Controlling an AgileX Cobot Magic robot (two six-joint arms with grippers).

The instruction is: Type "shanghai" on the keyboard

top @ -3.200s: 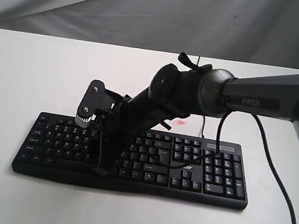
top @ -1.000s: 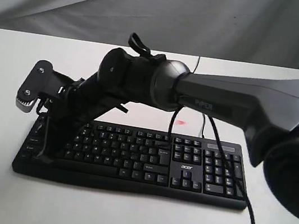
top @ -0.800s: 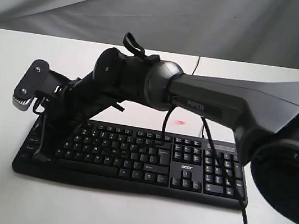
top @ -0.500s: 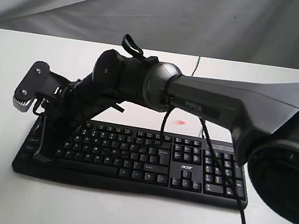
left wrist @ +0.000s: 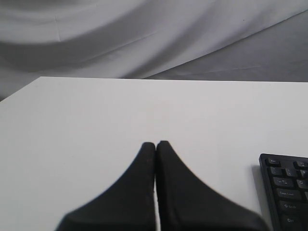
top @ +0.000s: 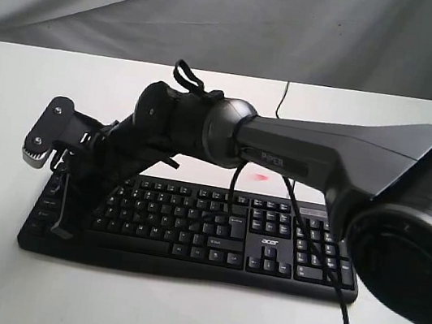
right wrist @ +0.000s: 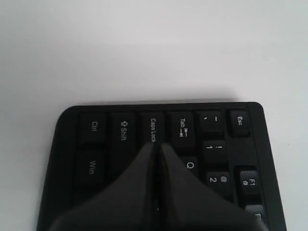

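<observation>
1. At the left end of the keyboard (top: 269, 240), which lies square on the white table (top: 174, 320), the right gripper (top: 62, 228) has reached across from the right side. Its two fingers are pressed together with nothing between them.
2. In the right wrist view the clenched tips (right wrist: 158, 144) sit at the edge of the Caps Lock key (right wrist: 153, 129), with Q (right wrist: 190, 166) just beside them. We cannot see the A key because the fingers cover it.
3. We judge an "a" to be the letter in hand. To press it well we should keep the tips clear of Caps Lock, come straight down, press briefly and lift away before moving on to the next letter.
4. The left gripper (left wrist: 155, 144) is likewise clenched and empty. It hangs over bare table, beside the keyboard's corner.
5. Some three seconds earlier the right gripper stood over the middle of the letter block. Now it is at the far left. Over the last half second it has barely shifted, and the keyboard has not moved.
</observation>
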